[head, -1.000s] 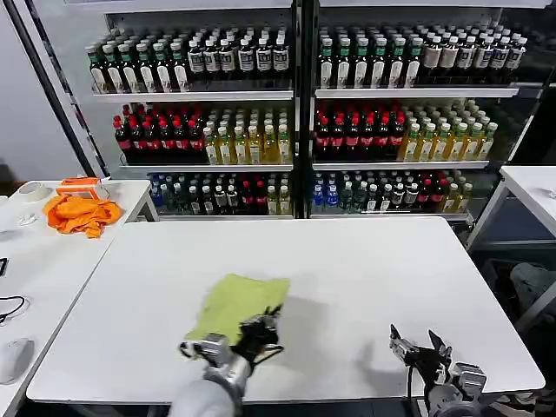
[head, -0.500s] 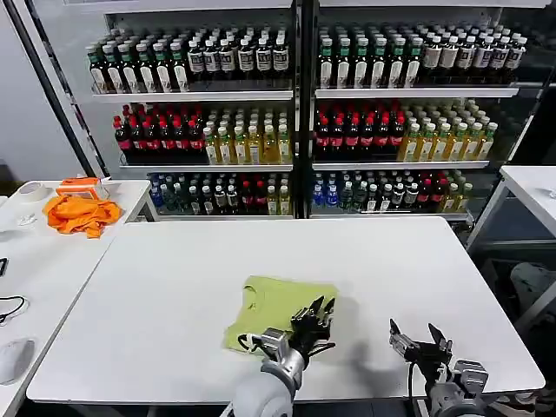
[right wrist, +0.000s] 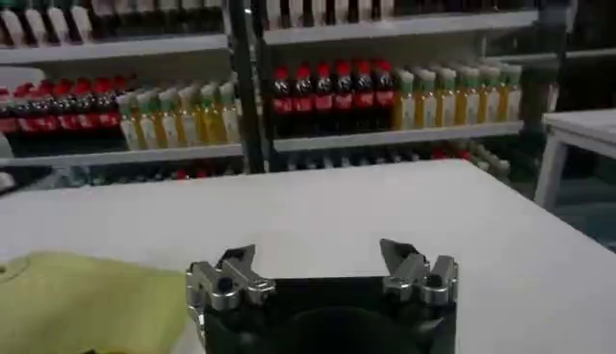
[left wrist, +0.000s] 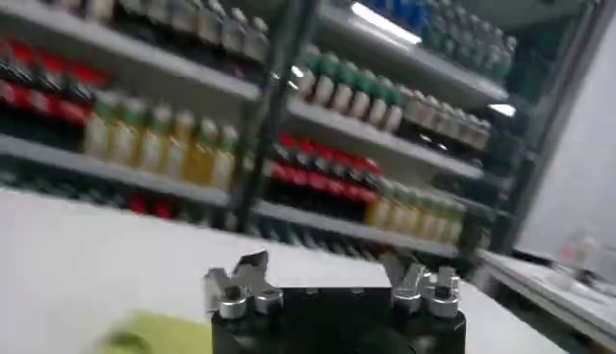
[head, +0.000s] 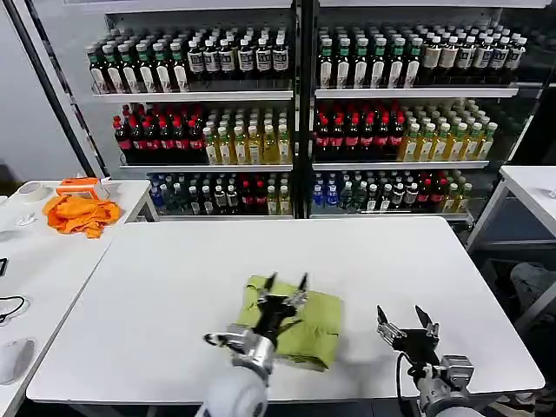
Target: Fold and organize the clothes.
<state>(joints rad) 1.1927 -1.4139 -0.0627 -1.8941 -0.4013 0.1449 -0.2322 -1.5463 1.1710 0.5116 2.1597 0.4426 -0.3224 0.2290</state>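
White table (head: 156, 287) before seemingly stocked drink shelves (head: 295, 113).

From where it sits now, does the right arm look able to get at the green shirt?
Probably yes: the right gripper is open, beside the T-shirt with bare table between, though the left gripper hangs over it.

Counted: one folded yellow-green T-shirt (head: 300, 323) on one main white table (head: 174, 287). Two grippers seen: left gripper (head: 286, 282) above the shirt, right gripper (head: 403, 318) off to its side, both with fingers spread. Two further white tables noted, one side table (head: 39, 261) at left, one (head: 534, 187) at right. One orange cloth (head: 81, 212) lies on the left one. Two glass-door coolers (head: 300, 113) behind, three bottle shelves visible in each; bottles too many to count.
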